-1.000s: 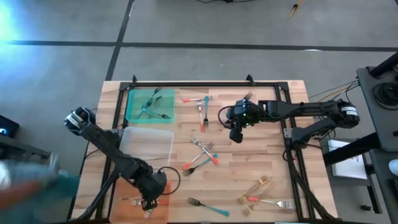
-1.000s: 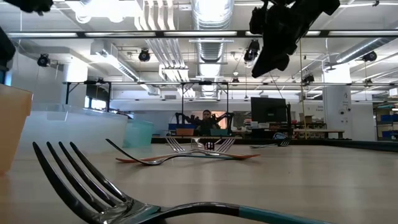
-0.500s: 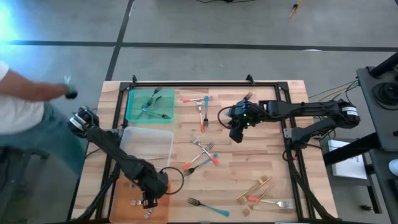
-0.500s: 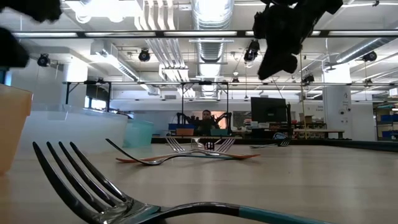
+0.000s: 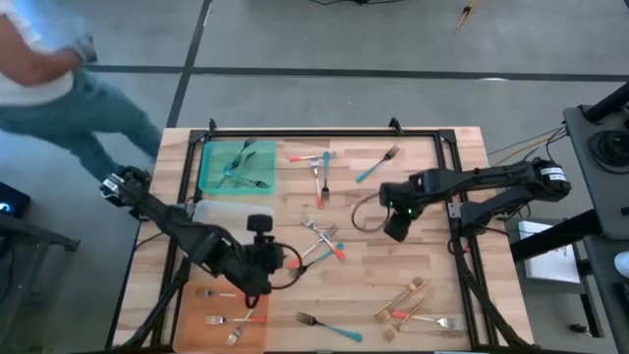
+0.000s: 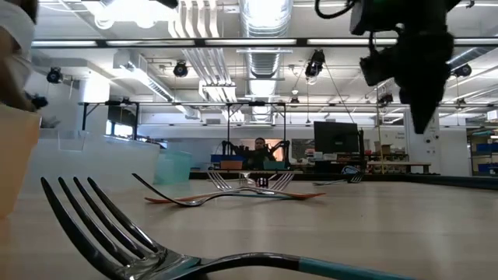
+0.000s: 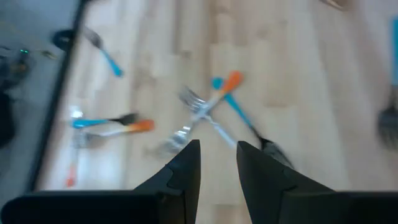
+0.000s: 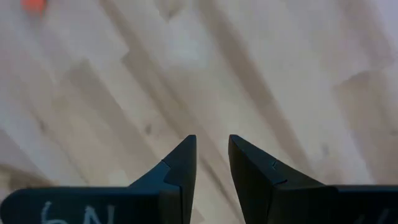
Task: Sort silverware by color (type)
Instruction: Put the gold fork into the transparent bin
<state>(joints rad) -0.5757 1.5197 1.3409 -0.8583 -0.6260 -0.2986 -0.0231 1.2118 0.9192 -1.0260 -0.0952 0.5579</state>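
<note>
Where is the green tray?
In the high view, the green tray sits at the table's far left corner, holding teal-handled forks, just beyond the clear tray.

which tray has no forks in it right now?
The clear tray, between the other two along the table's left side, shows nothing inside. The green tray holds teal-handled forks, and the orange tray holds a few forks with red handles.

Forks scattered around the table's (image 5: 432,285) middle pile (image 5: 321,241)

Left of the pile lie three trays (image 5: 234,228); right of it hangs the right pincer (image 5: 395,229).
</note>
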